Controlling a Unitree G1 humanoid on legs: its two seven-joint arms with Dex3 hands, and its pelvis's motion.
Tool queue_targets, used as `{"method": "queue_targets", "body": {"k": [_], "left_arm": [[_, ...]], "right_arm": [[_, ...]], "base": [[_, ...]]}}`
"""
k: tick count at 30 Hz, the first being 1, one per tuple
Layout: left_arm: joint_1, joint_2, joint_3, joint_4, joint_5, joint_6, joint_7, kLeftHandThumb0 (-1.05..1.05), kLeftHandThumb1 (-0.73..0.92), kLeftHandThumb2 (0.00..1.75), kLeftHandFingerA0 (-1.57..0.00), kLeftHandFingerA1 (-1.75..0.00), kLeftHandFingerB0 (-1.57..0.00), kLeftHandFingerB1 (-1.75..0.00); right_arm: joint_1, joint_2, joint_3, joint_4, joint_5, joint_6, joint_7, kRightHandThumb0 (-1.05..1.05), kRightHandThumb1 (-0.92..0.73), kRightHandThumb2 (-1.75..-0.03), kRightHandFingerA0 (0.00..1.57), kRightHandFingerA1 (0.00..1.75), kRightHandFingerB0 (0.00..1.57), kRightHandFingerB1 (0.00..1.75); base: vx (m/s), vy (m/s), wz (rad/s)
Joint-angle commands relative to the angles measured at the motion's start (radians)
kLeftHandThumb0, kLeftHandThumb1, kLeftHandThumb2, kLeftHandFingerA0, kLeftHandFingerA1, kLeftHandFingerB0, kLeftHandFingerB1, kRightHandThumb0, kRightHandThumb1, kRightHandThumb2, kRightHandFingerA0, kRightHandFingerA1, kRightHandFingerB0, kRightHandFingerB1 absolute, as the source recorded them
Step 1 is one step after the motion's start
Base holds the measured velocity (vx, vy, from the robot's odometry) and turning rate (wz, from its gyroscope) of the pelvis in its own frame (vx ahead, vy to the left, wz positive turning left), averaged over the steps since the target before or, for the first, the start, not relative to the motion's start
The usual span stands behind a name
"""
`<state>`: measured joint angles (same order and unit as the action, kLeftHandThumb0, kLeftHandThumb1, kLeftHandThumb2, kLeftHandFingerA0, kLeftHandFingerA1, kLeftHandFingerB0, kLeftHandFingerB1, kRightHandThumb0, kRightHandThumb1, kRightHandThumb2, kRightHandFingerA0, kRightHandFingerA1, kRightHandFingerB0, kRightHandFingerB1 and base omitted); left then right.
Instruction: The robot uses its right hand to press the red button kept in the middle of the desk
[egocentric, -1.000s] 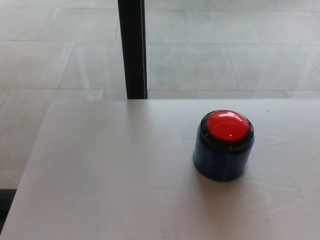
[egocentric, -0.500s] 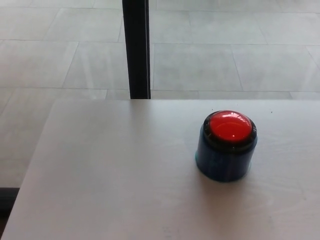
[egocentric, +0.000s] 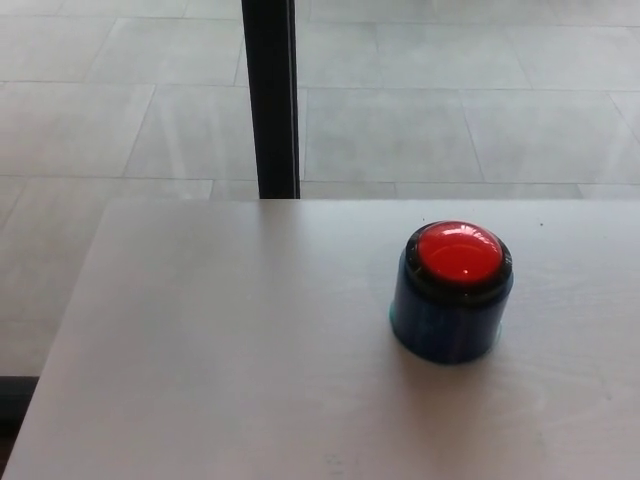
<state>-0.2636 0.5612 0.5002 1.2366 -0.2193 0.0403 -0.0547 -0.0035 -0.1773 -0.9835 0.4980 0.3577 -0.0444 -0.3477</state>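
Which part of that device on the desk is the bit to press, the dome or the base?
The red dome on top; the dark blue base below merely supports it.

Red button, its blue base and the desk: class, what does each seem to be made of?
Red button: likely glossy plastic, with bright highlights on its dome. Blue base: probably plastic, with a duller sheen. Desk: pale matt surface with faint grain, perhaps laminate or wood.

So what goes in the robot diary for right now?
red button upright on desk | untouched | no robot hand in view | right hand lowered
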Motion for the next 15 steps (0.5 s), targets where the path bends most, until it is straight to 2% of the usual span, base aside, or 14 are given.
{"method": "queue_targets", "body": {"k": [1,3,4,5,6,7,8,9,10,11,12,14,15], "left_arm": [[0.0,0.019,0.0,0.009,-0.007,0.012,0.015,-0.81,0.92,1.19,-0.41,-1.39,-0.22,-0.96],[-0.001,0.019,0.001,0.008,-0.008,0.013,0.013,-0.81,0.92,1.19,-0.41,-1.39,-0.22,-0.96],[-0.001,0.02,-0.002,0.004,-0.004,0.014,0.018,-0.79,0.92,1.26,-0.54,-1.05,-0.32,-0.82],[0.004,0.023,-0.008,0.001,0.001,0.009,0.007,-0.8,0.92,1.21,-0.38,-1.32,-0.22,-0.96],[0.005,0.023,-0.009,0.001,0.001,0.008,0.006,-0.8,0.92,1.21,-0.38,-1.32,-0.22,-0.96],[0.007,0.022,-0.009,0.0,0.0,0.003,0.008,-0.79,0.92,1.27,-0.51,-1.03,-0.31,-0.82],[0.008,0.022,-0.009,0.0,-0.001,0.001,0.007,-0.79,0.92,1.27,-0.51,-1.03,-0.31,-0.82],[0.001,0.019,0.014,0.006,-0.024,0.016,0.01,-0.82,0.92,1.16,-0.33,-1.29,-0.2,-0.95],[0.004,0.019,-0.002,0.004,-0.008,0.005,0.011,-0.79,0.92,1.28,-0.51,-1.03,-0.3,-0.81],[0.005,0.019,-0.007,0.005,-0.001,-0.002,0.008,-0.79,0.92,1.2,-0.38,-1.3,-0.22,-0.94],[0.006,0.019,-0.008,0.004,-0.002,-0.002,0.006,-0.79,0.92,1.2,-0.4,-1.33,-0.22,-0.94],[0.004,0.019,-0.002,-0.003,-0.011,0.011,0.008,-0.79,0.92,1.19,-0.36,-1.32,-0.19,-0.93],[0.004,0.019,-0.004,-0.003,-0.009,0.01,0.009,-0.8,0.92,1.2,-0.38,-1.33,-0.21,-0.95]], "right_arm": [[0.031,0.001,0.016,-0.02,0.081,0.108,0.005,-0.43,-0.32,-1.41,1.34,1.75,1.08,1.48],[0.034,0.001,0.018,-0.027,0.092,0.127,-0.01,-0.43,-0.32,-1.41,1.34,1.75,1.08,1.48],[0.029,0.002,0.012,-0.026,0.107,0.138,-0.022,-0.43,-0.33,-1.3,1.3,1.75,1.06,1.58],[0.011,0.005,-0.02,-0.032,0.168,0.164,-0.028,-0.45,-0.38,-1.24,1.3,1.75,1.08,1.54],[0.01,0.005,-0.023,-0.034,0.175,0.168,-0.03,-0.45,-0.38,-1.24,1.3,1.75,1.08,1.54],[-0.001,0.001,-0.033,-0.04,0.191,0.188,-0.044,-0.43,-0.37,-1.27,1.33,1.75,1.08,1.46],[-0.003,0.0,-0.035,-0.038,0.194,0.186,-0.041,-0.43,-0.37,-1.27,1.33,1.75,1.08,1.46],[0.001,0.001,-0.037,-0.041,0.199,0.19,-0.035,-0.41,-0.33,-1.31,1.34,1.75,1.07,1.46],[0.005,-0.005,-0.031,-0.03,0.196,0.184,-0.016,-0.38,-0.3,-1.5,1.33,1.75,1.12,1.49],[0.004,-0.005,-0.03,-0.032,0.202,0.192,-0.018,-0.37,-0.26,-1.42,1.33,1.75,1.07,1.49],[0.003,-0.006,-0.026,-0.031,0.201,0.198,-0.022,-0.4,-0.22,-1.5,1.33,1.74,1.12,1.45],[0.007,-0.002,-0.016,-0.042,0.203,0.208,-0.024,-0.38,-0.2,-1.52,1.32,1.75,1.12,1.44],[0.007,-0.002,-0.015,-0.052,0.21,0.221,-0.032,-0.41,-0.27,-1.37,1.34,1.75,1.11,1.53]], "base": [[0.0,0.0,0.0],[0.0,0.0,0.0],[0.0,0.0,0.0],[0.0,0.0,0.0],[0.0,0.0,0.0],[0.0,0.0,0.0],[0.0,0.0,0.0],[0.0,0.0,0.0],[0.0,0.0,0.0],[0.0,0.0,0.0],[0.0,0.0,0.0],[0.0,0.0,0.0],[0.0,0.0,0.0]]}}
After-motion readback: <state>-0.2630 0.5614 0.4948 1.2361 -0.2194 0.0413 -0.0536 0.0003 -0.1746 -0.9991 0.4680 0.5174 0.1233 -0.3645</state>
